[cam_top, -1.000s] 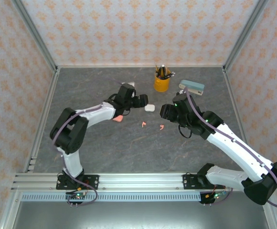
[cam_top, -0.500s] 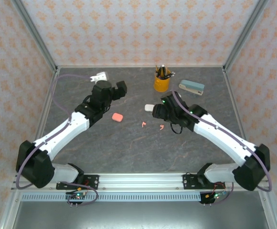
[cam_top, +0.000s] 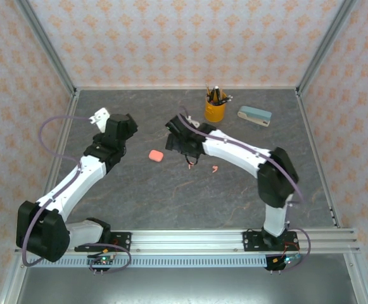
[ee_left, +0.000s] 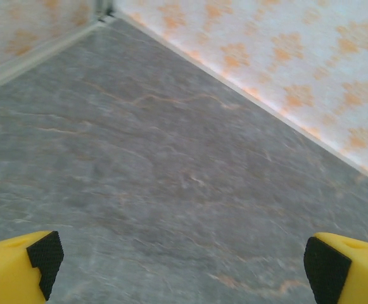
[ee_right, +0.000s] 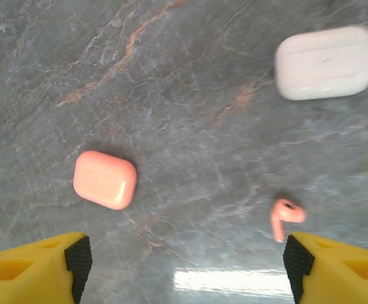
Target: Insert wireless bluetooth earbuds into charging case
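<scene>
Both arms have swung leftward since a second ago: the left one out toward the far-left corner, the right one across the middle to hang over the cases. The left gripper [ee_left: 185, 259] gapes wide over bare table [ee_left: 171, 158], with nothing between its pads and none of the task's things near it. The right gripper [ee_right: 187, 259] is also spread wide and holds nothing.

In the right wrist view, a salmon-pink earbud [ee_right: 287, 216] lies just ahead of the right-hand fingertip, its stem pointing back toward the fingers. The pink charging case [ee_right: 104, 179], lid shut, lies just ahead of the other fingertip. The white charging case [ee_right: 326, 62] sits farther off. From above, a second pink earbud [cam_top: 215, 168] lies alone, right of the pink case and nearer the arm bases.

The right arm is far closer to all of this, so the pick looks like its job, and it would need to shift toward the earbud's side to centre on it.
</scene>
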Controlling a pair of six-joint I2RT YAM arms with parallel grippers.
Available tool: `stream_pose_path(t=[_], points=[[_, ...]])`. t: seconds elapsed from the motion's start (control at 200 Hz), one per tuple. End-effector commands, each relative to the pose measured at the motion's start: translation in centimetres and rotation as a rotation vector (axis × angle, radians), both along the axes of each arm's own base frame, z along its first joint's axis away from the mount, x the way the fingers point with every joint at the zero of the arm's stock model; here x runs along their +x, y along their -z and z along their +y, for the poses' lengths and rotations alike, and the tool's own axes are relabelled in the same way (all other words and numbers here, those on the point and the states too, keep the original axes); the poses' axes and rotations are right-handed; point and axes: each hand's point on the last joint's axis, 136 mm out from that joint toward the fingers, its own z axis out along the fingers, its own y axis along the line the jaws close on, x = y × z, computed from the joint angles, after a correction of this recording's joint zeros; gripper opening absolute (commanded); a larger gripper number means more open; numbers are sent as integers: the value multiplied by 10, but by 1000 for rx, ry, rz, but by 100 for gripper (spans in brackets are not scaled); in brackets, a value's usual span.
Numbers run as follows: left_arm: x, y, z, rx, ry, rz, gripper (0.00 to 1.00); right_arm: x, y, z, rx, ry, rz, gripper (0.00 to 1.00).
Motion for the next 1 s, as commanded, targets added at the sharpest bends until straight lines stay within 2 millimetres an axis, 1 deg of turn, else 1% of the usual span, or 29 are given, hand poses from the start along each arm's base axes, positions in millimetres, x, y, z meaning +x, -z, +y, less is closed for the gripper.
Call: stream_pose_path(t=[0.0,0.06,0.105,0.12,0.22,0.41,0.581,0.666,0.761,0.846,0.996], points=[[-18,0,36,-36,-160,-53,100,9,16,6,-58,97,26,83],[-22,1,47,-76,-181,-77,100,15,23,14,-76,113,33,83],[-23,1,53,-99,-177,-72,100,19,25,20,-87,121,33,83],[-23,2,54,-109,-172,-66,100,20,29,22,-95,123,38,83],[-18,4,57,-160,-122,-37,100,28,39,34,-120,130,52,83],[-13,-4,59,-182,-92,-63,100,35,53,53,-150,140,69,84],[-8,-10,60,-245,-51,-112,100,33,64,68,-152,139,84,86],[-1,-15,58,-326,-14,-189,100,30,69,75,-148,129,89,87],[10,-15,52,-436,36,-270,100,28,74,78,-154,123,94,87],[14,-11,55,-515,30,-310,100,25,78,81,-156,119,99,87],[15,-11,57,-544,34,-346,100,23,83,87,-148,103,104,86]])
